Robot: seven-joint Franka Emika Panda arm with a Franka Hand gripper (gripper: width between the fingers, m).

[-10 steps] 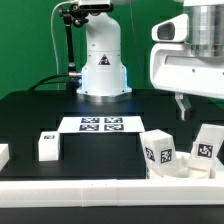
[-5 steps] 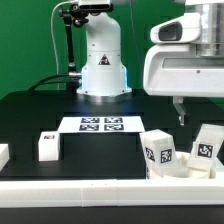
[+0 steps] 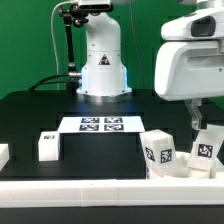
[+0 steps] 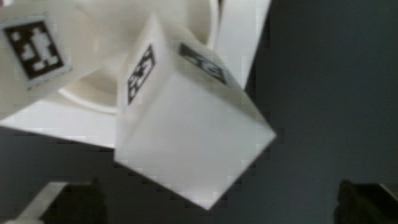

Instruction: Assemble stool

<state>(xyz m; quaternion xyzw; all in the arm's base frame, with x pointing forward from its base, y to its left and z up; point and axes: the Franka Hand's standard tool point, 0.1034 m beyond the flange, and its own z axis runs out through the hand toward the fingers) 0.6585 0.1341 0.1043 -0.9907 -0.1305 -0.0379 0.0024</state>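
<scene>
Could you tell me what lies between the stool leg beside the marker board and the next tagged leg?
Only bare table, per the exterior view, separates the stool leg from the tagged leg.

The surface (image 3: 25, 115) is black and the backdrop (image 3: 30, 40) is green. The marker board (image 3: 100, 124) is white, printed with black-and-white square tags. The lone stool leg (image 3: 48, 147) at nine o'clock and the two stool legs (image 3: 160, 150) at four o'clock are white, each with a black-and-white tag.
</scene>
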